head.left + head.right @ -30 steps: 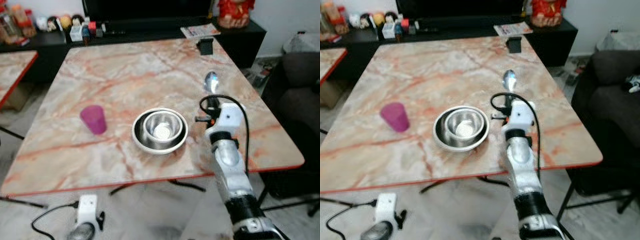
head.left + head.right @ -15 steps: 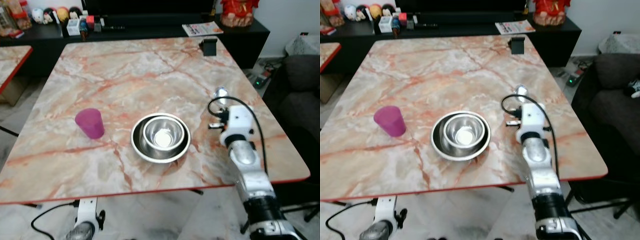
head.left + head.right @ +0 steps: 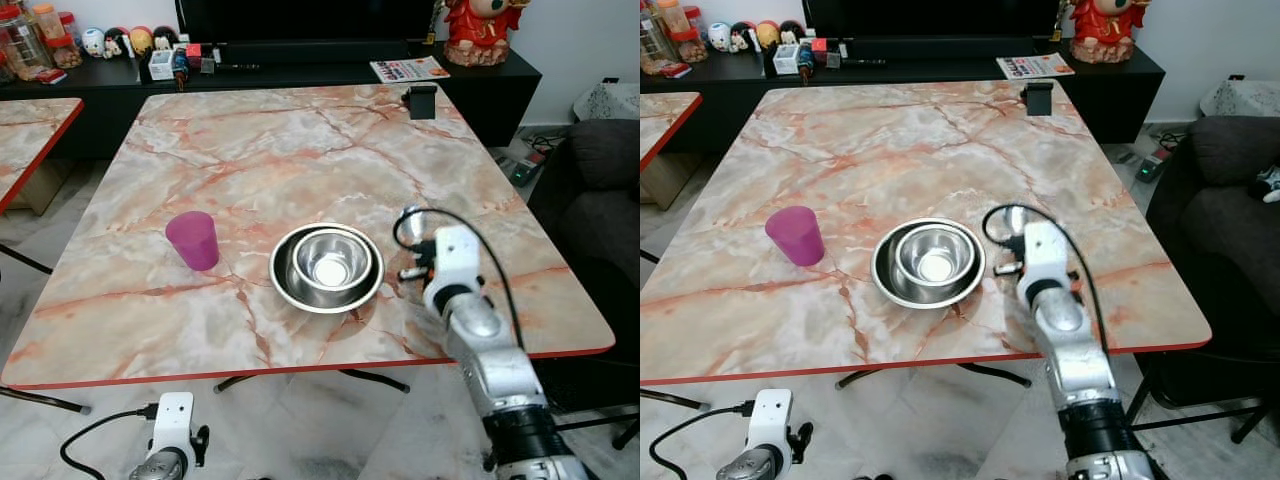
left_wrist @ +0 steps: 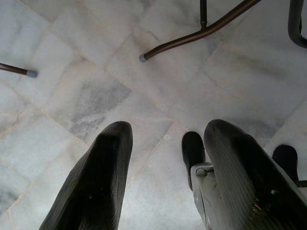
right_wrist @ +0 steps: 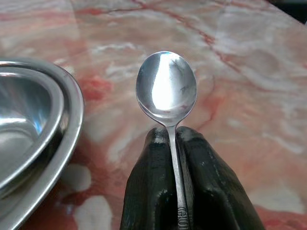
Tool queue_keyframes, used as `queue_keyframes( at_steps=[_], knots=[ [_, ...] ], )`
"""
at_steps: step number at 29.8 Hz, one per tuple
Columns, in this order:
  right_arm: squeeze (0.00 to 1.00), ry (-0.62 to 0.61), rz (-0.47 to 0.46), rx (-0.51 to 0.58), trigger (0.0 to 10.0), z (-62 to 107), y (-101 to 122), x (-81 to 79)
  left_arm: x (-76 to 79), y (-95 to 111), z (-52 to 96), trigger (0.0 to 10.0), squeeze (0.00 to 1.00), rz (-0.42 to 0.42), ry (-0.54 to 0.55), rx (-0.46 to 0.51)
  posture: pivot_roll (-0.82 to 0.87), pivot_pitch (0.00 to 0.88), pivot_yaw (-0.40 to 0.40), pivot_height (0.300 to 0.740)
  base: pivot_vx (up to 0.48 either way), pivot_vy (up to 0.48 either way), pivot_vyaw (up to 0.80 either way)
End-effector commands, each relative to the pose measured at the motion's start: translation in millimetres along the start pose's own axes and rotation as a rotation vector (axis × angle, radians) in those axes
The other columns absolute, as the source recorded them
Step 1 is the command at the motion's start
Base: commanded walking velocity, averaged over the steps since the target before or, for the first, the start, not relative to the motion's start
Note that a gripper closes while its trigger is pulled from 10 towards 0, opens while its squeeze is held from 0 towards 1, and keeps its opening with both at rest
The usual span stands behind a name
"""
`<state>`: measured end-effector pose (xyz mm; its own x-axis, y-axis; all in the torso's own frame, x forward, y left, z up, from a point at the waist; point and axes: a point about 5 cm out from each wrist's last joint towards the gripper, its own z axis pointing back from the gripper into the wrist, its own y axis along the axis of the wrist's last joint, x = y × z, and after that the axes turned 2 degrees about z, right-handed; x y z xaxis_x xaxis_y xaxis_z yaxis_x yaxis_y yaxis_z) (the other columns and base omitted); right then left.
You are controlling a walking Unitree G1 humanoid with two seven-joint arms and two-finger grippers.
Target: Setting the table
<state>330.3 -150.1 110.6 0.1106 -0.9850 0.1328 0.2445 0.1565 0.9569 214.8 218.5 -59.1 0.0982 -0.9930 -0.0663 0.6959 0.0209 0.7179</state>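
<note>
A steel spoon (image 5: 166,91) was held by its handle between the closed black fingers (image 5: 148,191) of the right gripper (image 5: 169,139), its polished oval bowl pointing forward, away from the wrist, so that its long axis ran in line with the fingers. The spoon was carried low over the marble-patterned table (image 3: 280,140), just to the right of the steel bowl (image 3: 330,262); whether it had touched the tabletop could not be told. The steel bowl was nested in a wider, shallow steel dish (image 3: 290,285), both round, smooth and mirror-bright, set a little nearer the front edge than the table's middle. The dish's rim lay close beside the spoon's bowl on its left, and bare tabletop lay under and ahead of the spoon. The coming move was judged to turn on this: the spoon had only to be lowered and released onto the bare strip to the right of the steel bowl, with its handle kept roughly parallel to the table's right edge.

A translucent pink plastic cup (image 3: 193,240), tapered and upright, stood well apart to the left of the steel bowl. The left gripper (image 4: 163,158) hung idle below the table's front edge, its ribbed fingers spread and holding nothing, over a pale tiled floor (image 4: 72,72).
</note>
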Motion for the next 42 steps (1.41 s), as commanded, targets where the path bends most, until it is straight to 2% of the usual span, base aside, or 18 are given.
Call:
queue_keyframes(
  at_steps=[1,25,26,27,42],
  knots=[
    [0.00,0.011,-0.002,-0.034,10.0,-1.1,-6,-4.6,-2.4,-5,1.5,10.0,0.00,-0.011,-0.005,-0.021,-0.01,0.139,0.016,0.740,0.000,0.000,0.00],
    [0.00,0.007,0.014,-0.087,10.0,-8.8,-18,-1.0,-2.9,-5,1.3,10.0,0.00,-0.027,-0.011,-0.023,0.01,0.139,0.022,0.740,0.000,0.000,0.00],
    [0.15,0.006,0.014,-0.087,10.0,-9.1,-19,-1.0,-3.0,-5,1.3,10.0,0.00,-0.027,-0.011,-0.022,0.01,0.138,0.022,0.740,0.000,0.000,0.00],
    [1.00,0.005,0.012,-0.086,10.0,-9.4,-19,-1.2,-3.0,-5,1.4,10.0,0.00,-0.028,-0.011,-0.023,0.01,0.139,0.024,0.740,0.000,0.000,0.00],
    [1.00,-0.001,0.007,-0.067,10.0,-11.8,-15,-1.2,-1.1,-4,0.9,10.0,0.00,-0.037,-0.021,-0.024,0.00,0.133,0.025,0.740,0.000,0.000,0.00]
  ],
)
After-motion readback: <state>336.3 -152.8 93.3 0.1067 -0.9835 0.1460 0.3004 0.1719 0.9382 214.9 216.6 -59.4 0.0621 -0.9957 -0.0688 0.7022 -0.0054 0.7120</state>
